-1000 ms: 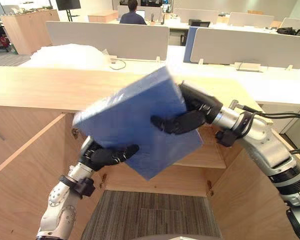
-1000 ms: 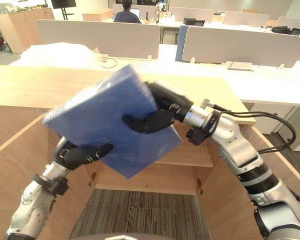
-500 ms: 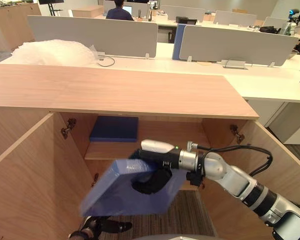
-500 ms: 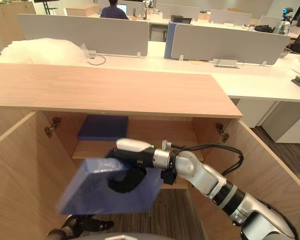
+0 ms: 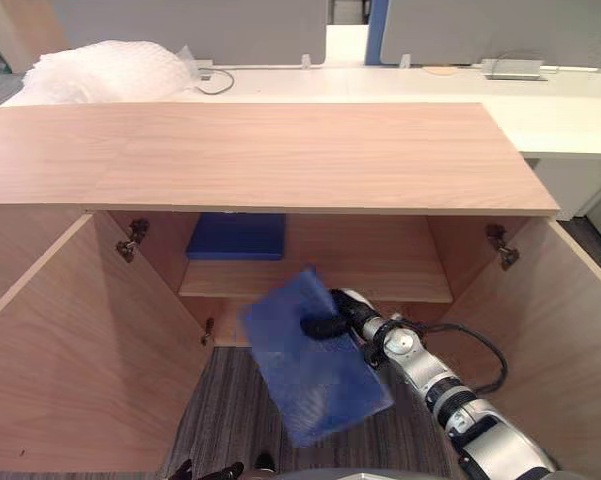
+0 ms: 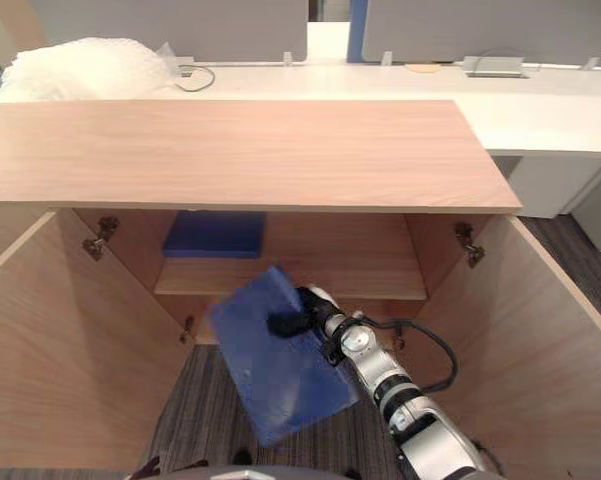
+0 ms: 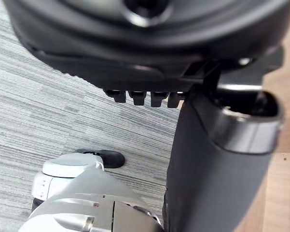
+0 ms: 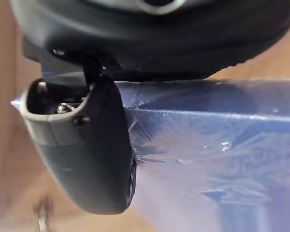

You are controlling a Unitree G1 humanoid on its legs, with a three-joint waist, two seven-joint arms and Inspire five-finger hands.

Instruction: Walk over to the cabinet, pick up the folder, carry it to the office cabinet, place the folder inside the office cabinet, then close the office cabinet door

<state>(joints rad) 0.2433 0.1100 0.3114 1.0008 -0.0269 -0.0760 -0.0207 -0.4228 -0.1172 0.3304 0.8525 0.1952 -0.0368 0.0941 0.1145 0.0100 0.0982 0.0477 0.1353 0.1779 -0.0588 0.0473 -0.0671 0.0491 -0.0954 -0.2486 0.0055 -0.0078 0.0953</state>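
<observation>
Wooden cabinet [image 5: 280, 150]: pale wood with a broad flat top, seen from above and in front, its inside open to view.
Left door [image 5: 80, 350]: swung wide open toward the camera, metal hinge [image 5: 130, 240] at its upper inner corner.
Right door [image 5: 570, 370]: also swung wide open, with its own hinge [image 5: 498, 245] at the top.
Shelf [image 5: 380, 285]: one wooden board across the inside, bare on its right part.
Folder [image 5: 315, 370]: blue and flat, held in the air in front of the opening, below and just in front of the shelf, tilted with one corner up toward the shelf edge and the opposite corner down over the carpet [image 5: 220, 410]. Its cover looks glossy in the right wrist view.
Right hand [image 5: 352, 312]: reaches in from the lower right and pinches the folder's upper edge, dark fingers curled onto its face, thumb [image 8: 82, 145] pressed flat against the cover.
Left hand [image 7: 149, 38]: low at the near edge, over grey striped carpet, fingers loosely extended, holding nothing.
Second folder [image 5: 237, 237]: blue, lying flat on the shelf's left part, toward the back.
Behind the cabinet: a white desk [image 5: 570, 115] runs across, with a heap of crumpled white wrap [image 5: 100, 70] on its left end.
</observation>
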